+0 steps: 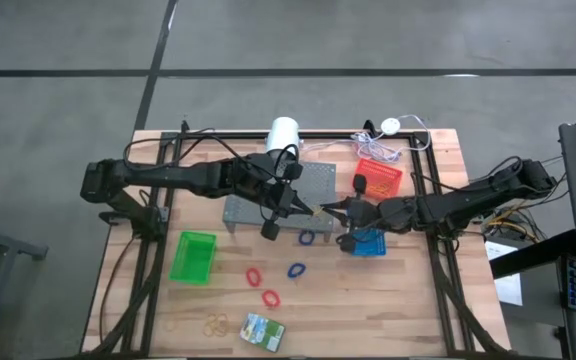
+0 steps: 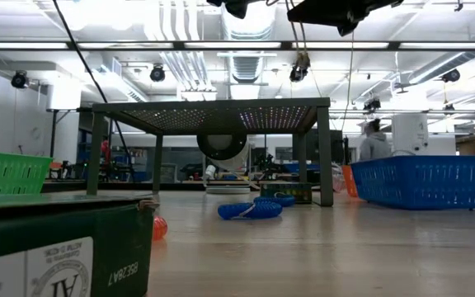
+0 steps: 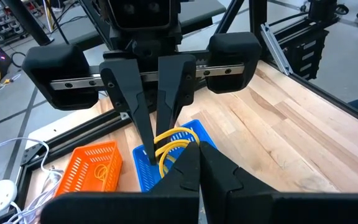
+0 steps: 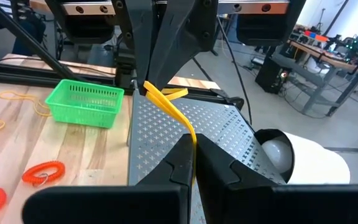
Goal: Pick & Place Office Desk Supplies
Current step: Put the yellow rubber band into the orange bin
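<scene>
yellow band [image 4: 178, 114] — pinched between left pincer [image 1: 313, 210]; right pincer [image 1: 330, 212]

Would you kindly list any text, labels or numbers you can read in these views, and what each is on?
Crayon box, low view: a white label with large letters and a short code beneath, seen upside down and partly cut off; not reliably readable.
Crayon box, high view: printing too small to read.
No other text is legible.

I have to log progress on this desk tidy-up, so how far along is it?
Done: some bands lie in the red basket. In hand: both the left gripper and right gripper pinch one yellow rubber band mid-air. Left: red bands, two blue bands, tan bands and the crayon box.
</scene>
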Motion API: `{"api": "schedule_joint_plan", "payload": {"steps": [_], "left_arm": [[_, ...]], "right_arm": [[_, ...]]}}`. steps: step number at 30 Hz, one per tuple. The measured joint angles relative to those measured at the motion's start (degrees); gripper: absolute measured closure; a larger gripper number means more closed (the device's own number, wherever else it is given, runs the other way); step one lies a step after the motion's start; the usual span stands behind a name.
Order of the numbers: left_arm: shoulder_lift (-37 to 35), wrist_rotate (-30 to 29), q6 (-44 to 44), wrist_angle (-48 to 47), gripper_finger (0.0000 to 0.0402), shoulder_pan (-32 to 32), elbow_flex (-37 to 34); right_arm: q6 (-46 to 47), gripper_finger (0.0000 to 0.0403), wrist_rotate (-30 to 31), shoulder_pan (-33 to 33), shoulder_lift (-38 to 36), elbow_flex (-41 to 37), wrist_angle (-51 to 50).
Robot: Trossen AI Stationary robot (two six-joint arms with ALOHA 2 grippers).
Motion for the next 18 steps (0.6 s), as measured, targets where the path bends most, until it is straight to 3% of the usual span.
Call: {"api": "schedule_joint_plan", "payload": {"steps": [12,18], "left_arm": [[0.00,0.00,-0.07,0.00,0.0397,-0.07,0.00],[0.00,0.00,-0.09,0.00,0.0351,-0.11,0.00]], "right_arm": [[-0.15,0.0394,0.04,0.02,0.00,0.00,-0.01],[-0.14,0.0394,0.07,0.02,0.00,0.00,-0.02]]}}
